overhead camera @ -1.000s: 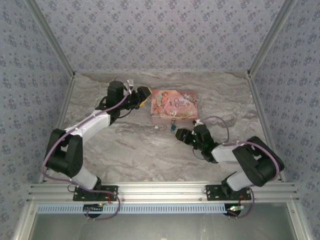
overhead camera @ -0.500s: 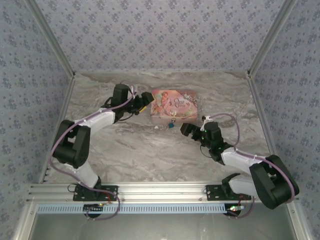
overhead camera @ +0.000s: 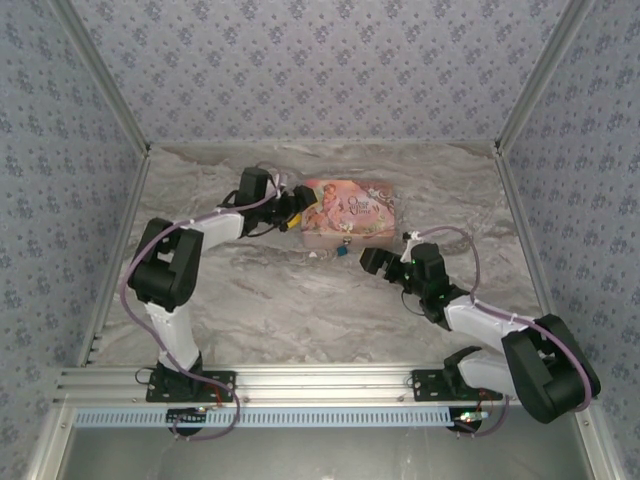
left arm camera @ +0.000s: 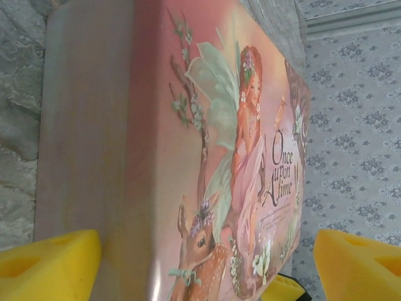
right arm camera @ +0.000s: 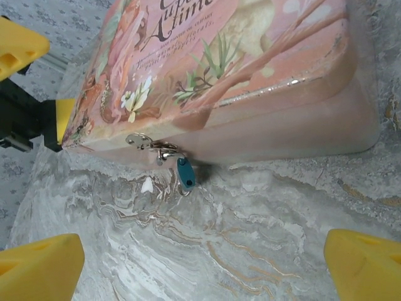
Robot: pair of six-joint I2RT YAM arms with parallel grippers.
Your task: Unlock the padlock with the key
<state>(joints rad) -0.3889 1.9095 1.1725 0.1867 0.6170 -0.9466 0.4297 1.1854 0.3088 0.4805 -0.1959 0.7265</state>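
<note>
The box has a smooth, glossy printed skin, with sheen running along its rounded edge. Its side wall looks satin in the right wrist view, and a bright seam glints under the lid. The hasp at its front is shiny silvery metal. The padlock has a smooth teal body with a soft gloss and a thin bright metal shackle. The worktop is a smooth marble-patterned sheet with low sheen. The left fingers and right fingers are matt yellow plastic. The arm shells are smooth white plastic. The rail at the worktop's near edge is ribbed bare metal. The walls look matt and paper-like.
</note>
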